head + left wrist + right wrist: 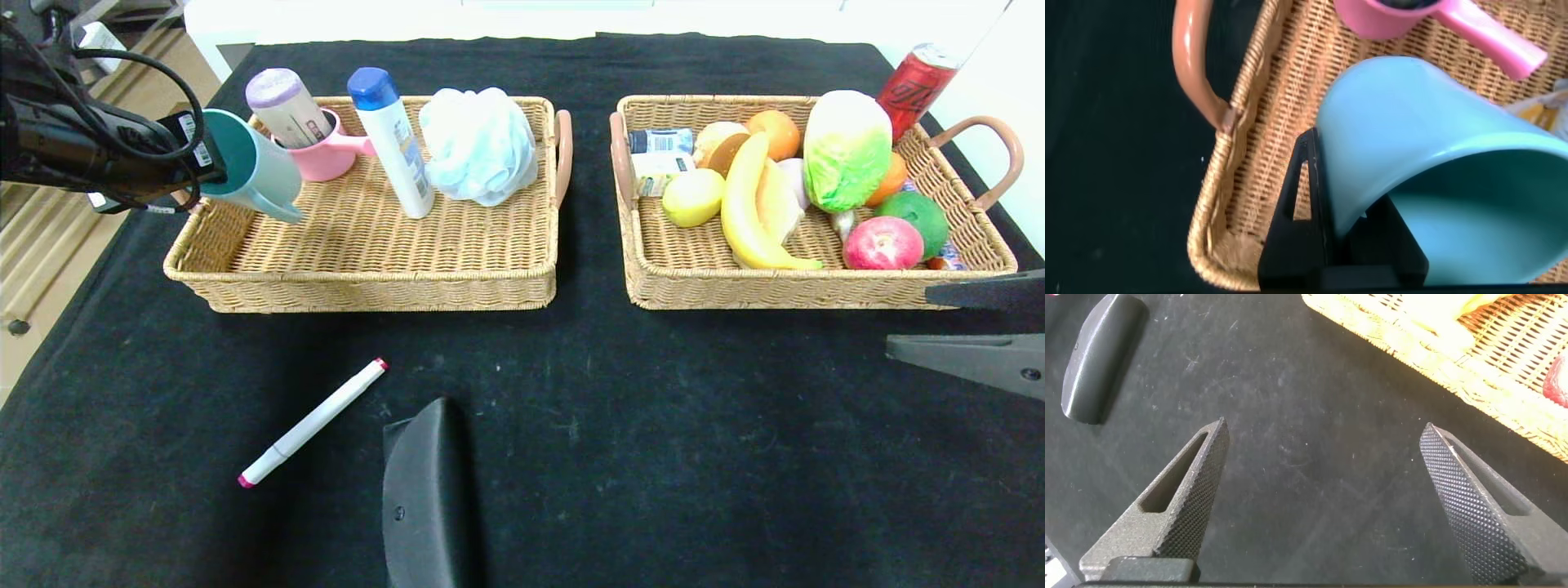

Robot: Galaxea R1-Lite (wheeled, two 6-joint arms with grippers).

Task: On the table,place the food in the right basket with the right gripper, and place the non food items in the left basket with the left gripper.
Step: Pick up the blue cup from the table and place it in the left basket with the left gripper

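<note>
We are finding the sort close to finished. The right basket (816,282) is holding what looks like all the food: a cabbage (847,147), a banana (747,212), a lemon (692,197), a red apple (882,243), a green fruit (921,214), an orange (774,131), and a red can (914,86) leaning at its far corner. We are seeing no food loose on the black table (620,425).

The left basket (367,282) is carrying a pale blue bath sponge (478,145), a white bottle with a blue cap (393,143) standing upright, and a pink cup (326,151) with a lavender-capped container (286,106) in it.

The teal cup (257,171) is hanging tilted over the basket's left end, mouth facing the arm, not yet set down. The left gripper (1360,229) is clamping its rim: in the left wrist view one finger (1305,192) is lying on the outside wall and the other is sitting inside the mouth, so the cup wall is pinched between them, above the wicker floor near the corner.

The right gripper (1323,498) is idling low over the bare table just in front of the right basket, fingers spread wide with nothing between them.

We are judging two steps left: releasing the cup into the basket, then fetching the white marker (313,422), which is lying on the table in front of the left basket, well apart from both grippers.
</note>
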